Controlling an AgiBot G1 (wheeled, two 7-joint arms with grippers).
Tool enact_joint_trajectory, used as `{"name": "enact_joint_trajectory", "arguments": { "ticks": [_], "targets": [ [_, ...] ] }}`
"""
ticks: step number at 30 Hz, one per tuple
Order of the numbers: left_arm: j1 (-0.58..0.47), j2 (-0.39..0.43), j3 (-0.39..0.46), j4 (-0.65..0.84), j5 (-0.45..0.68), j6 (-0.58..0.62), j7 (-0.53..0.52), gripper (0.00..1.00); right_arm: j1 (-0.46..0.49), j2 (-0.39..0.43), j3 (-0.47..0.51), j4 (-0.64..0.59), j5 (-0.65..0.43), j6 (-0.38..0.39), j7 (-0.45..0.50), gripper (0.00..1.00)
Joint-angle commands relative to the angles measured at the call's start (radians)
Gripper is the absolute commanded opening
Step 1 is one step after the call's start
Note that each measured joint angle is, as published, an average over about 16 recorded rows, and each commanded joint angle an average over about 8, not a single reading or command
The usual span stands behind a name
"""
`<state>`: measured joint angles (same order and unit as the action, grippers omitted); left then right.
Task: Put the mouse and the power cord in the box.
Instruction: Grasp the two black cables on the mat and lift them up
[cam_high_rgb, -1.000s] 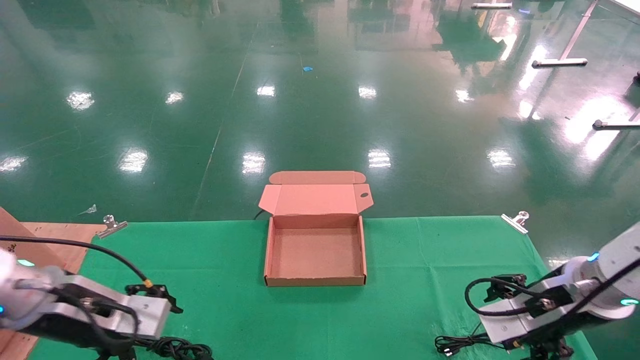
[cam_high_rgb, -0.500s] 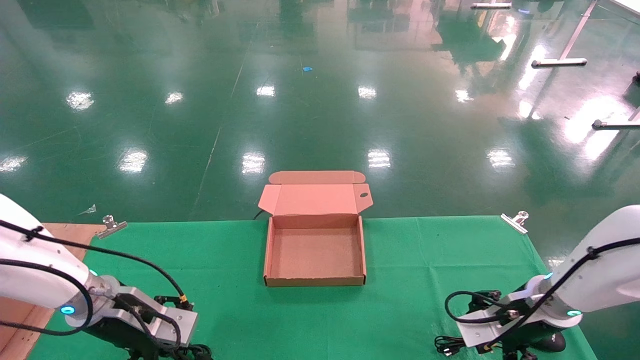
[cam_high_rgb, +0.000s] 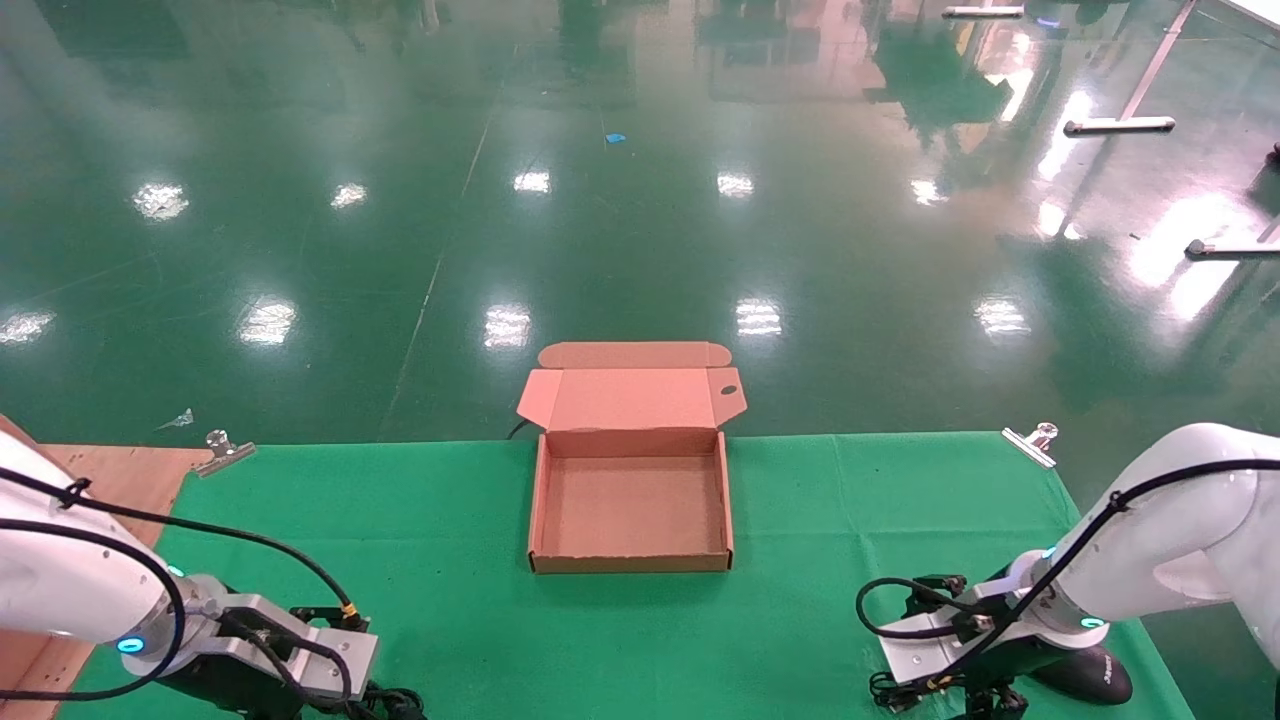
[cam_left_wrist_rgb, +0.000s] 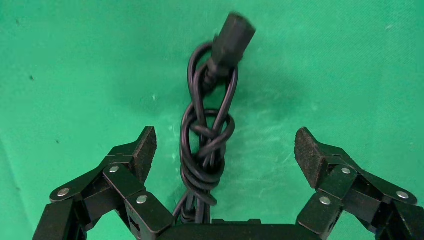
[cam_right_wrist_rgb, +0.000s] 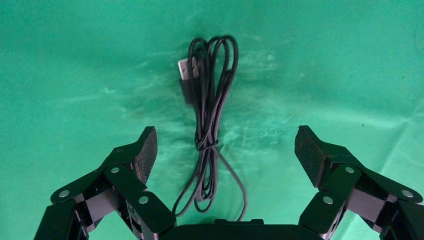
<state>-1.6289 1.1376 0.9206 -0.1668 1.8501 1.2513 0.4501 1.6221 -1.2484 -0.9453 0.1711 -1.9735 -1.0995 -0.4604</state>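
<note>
The box lies open in the middle of the green cloth, its lid folded back and its inside bare. In the left wrist view the power cord is a knotted black bundle with a chunky plug, lying on the cloth. My left gripper is open and straddles it. The mouse sits at the near right edge, partly under my right arm. Its thin wire, coiled with a USB plug, lies between the fingers of my open right gripper.
Metal clips pin the cloth at both far corners. A brown board lies beside the table at the left. Shiny green floor lies beyond the far edge. Bare cloth lies on both sides of the box.
Both wrists have dropped lower toward the near edge of the cloth. The right one has shifted left, uncovering the mouse. The box has not moved.
</note>
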Motion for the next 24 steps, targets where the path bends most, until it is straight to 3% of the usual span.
{"name": "enact_joint_trajectory", "arguments": {
  "ticks": [1, 4, 5, 11, 12, 13, 24],
  "targets": [
    [0.0, 0.008, -0.001, 0.032, 0.0, -0.015, 0.018, 1.0, 0.005, -0.013, 0.003, -0.031, 0.005, 0.012, -0.018, 1.0],
    [-0.004, 0.011, -0.006, 0.061, -0.007, -0.036, 0.033, 1.0, 0.006, -0.021, 0.009, -0.06, 0.013, 0.022, -0.037, 0.99],
    [-0.005, 0.011, -0.009, 0.069, -0.01, -0.046, 0.037, 0.99, 0.006, -0.023, 0.01, -0.069, 0.015, 0.025, -0.043, 0.91],
    [0.0, 0.014, -0.019, 0.098, -0.023, -0.114, 0.067, 0.24, 0.01, -0.031, 0.015, -0.105, 0.022, 0.036, -0.072, 0.17],
    [0.001, 0.016, -0.019, 0.101, -0.023, -0.124, 0.071, 0.12, 0.011, -0.033, 0.015, -0.11, 0.022, 0.036, -0.076, 0.06],
    [0.003, 0.018, -0.019, 0.104, -0.023, -0.132, 0.075, 0.0, 0.013, -0.034, 0.015, -0.114, 0.022, 0.036, -0.08, 0.01],
    [-0.001, 0.022, -0.018, 0.135, -0.02, -0.147, 0.096, 0.0, 0.025, -0.04, 0.019, -0.146, 0.028, 0.03, -0.104, 0.0]
  ]
}}
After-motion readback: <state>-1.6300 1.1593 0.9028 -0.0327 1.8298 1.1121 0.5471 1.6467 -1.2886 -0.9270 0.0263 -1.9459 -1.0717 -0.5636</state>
